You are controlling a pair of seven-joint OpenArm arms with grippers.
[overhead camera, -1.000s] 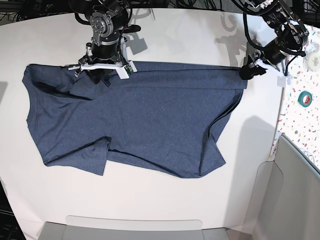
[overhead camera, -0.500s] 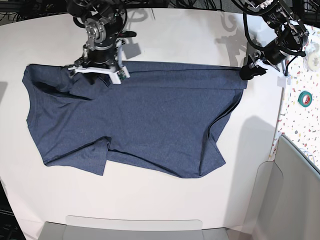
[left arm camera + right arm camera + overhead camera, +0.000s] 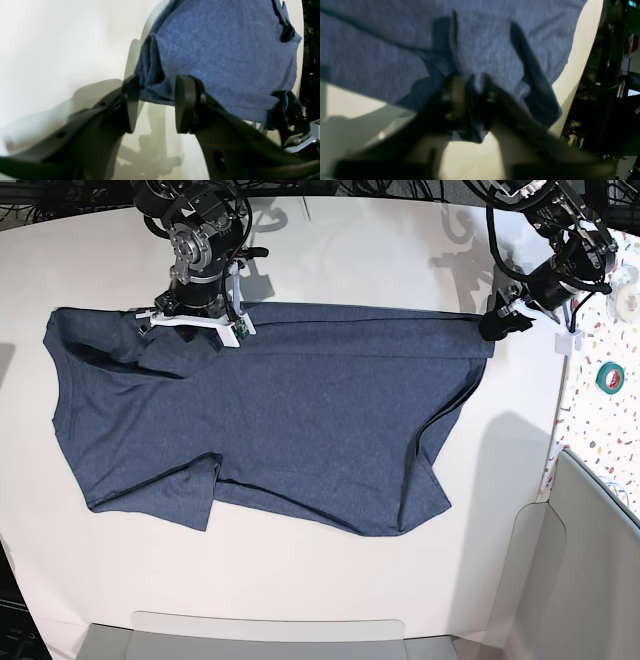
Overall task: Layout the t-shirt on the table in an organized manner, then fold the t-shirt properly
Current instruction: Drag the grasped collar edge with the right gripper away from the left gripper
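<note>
We see the t-shirt (image 3: 270,415) spread across the bench (image 3: 330,240), the right gripper (image 3: 190,330) on its far edge at base-view left, the left gripper (image 3: 493,327) at its far right corner.

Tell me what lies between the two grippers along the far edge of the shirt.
In the base view only the t-shirt's straight far edge spans from the right gripper to the left gripper, resting on the table; nothing else sits between.
</note>
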